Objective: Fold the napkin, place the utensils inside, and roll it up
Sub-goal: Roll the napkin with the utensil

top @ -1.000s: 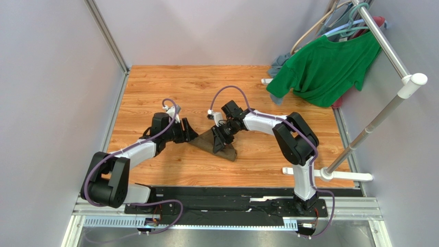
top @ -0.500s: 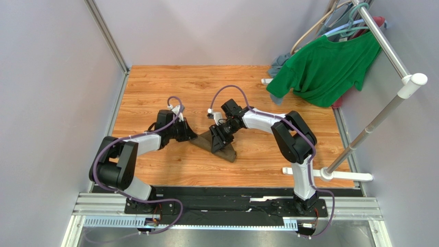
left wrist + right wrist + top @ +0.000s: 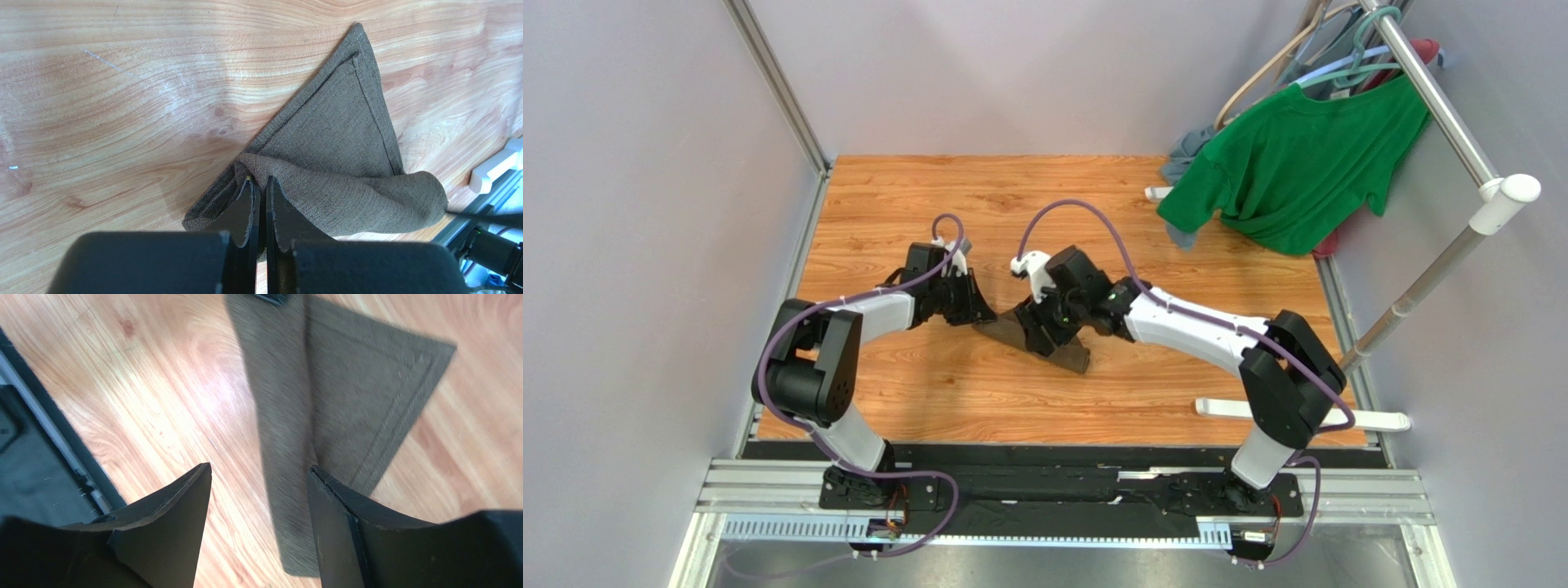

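Left wrist view catches what the overhead hides: the left claw (image 3: 258, 184) pinches tight on a raised fold of the napkin (image 3: 344, 135). Above the cloth the right claw (image 3: 259, 471) gapes wide, holding nothing. Both arms reach low, meeting mid-scene on the tabletop (image 3: 1014, 208). A green T-shirt (image 3: 1296, 159) hangs far right.

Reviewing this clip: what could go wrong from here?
The left gripper pinches only a small bunch of the napkin at its edge; a pull might undo the fold. The right gripper hangs open above it, pinning nothing, so the cloth could slide. No utensils show; the roll may end up empty.
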Available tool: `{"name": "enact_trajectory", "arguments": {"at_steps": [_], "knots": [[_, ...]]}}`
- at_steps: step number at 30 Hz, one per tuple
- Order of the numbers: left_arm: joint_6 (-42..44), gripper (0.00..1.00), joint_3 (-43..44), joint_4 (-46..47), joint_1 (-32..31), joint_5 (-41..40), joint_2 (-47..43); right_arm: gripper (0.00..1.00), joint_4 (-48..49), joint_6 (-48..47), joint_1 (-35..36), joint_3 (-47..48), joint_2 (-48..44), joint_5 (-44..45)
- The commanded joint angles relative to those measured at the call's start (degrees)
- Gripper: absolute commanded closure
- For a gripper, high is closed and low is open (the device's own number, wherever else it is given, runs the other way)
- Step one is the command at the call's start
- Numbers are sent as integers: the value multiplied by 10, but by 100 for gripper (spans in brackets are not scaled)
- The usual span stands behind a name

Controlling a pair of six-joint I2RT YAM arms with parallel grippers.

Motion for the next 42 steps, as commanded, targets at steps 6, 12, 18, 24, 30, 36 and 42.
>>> {"name": "enact_trajectory", "arguments": {"at_steps": [6,12,18,24,30,36,42], "knots": [[24,100,38,-59,-1,5,26,39,109,-105,111,-30,7,221],[23,100,42,-61,-1,8,31,43,115,-125,115,-31,40,221],[20,100,44,-59,-1,11,31,47,127,-130,116,-38,66,227],[16,100,39,-38,-1,27,28,51,113,-123,114,-24,101,252],[12,100,39,-28,-1,38,23,54,95,-107,100,-21,119,224],[2,86,31,-15,-1,40,1,63,61,-88,76,-13,141,182],[-17,37,21,-12,9,2,-53,76,24,-69,53,-8,145,113]]}}
